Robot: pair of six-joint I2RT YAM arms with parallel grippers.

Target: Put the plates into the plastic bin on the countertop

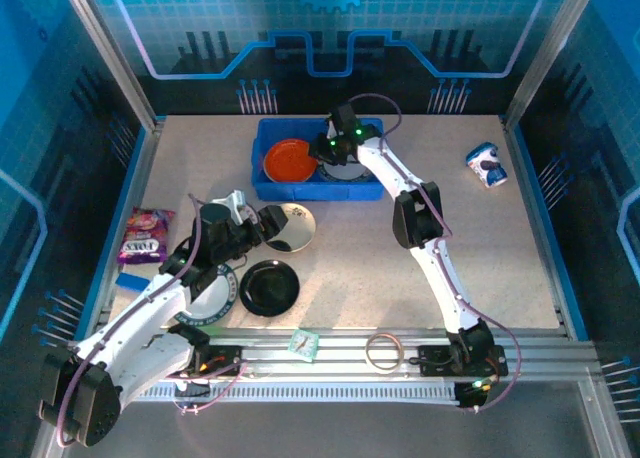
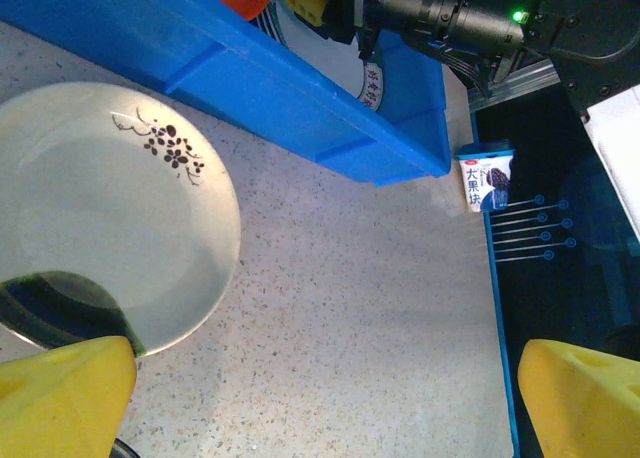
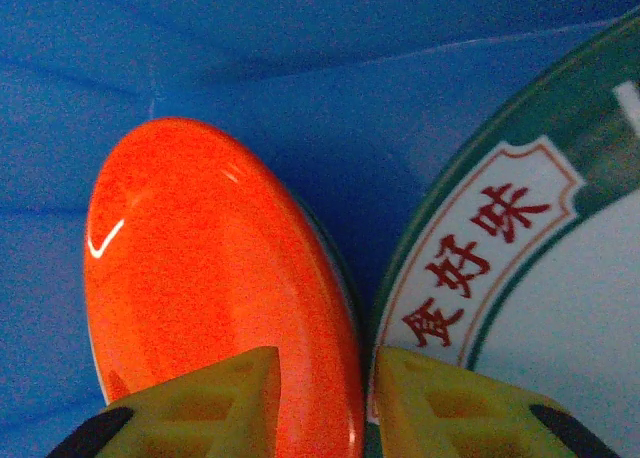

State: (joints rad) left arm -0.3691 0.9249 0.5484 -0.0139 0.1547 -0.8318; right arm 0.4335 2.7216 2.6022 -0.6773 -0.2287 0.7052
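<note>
Blue patterned walls stood around a beige speckled tabletop [image 1: 480,268] with blue rails at its sides. On the metal rail at the near edge lay one ring of tape [image 1: 384,351] and one small teal object [image 1: 304,343].

Five plates could be counted. Three were on the tabletop. A white plate with a dark patterned rim [image 1: 230,286] was partly under the left arm, and a black plate [image 1: 268,286] lay just beside it. A cream plate [image 2: 110,218] with a small dark flower twig was a little farther. The left hand [image 2: 325,403] hovered at the near edge of the cream plate, its two yellow fingers wide apart and holding nothing. One snack bag [image 1: 146,236] lay near the left rail.

Farther back stood one blue bin [image 1: 268,183] with the other two plates inside. These were an orange-red plate [image 3: 200,278] on the left and a white plate with a green rim [image 3: 560,308] on the right. The right hand [image 3: 325,403] reached into the bin, its fingers close together over the gap between the two plates. One blue-and-white packet [image 1: 487,164] lay well to the right of the bin.
</note>
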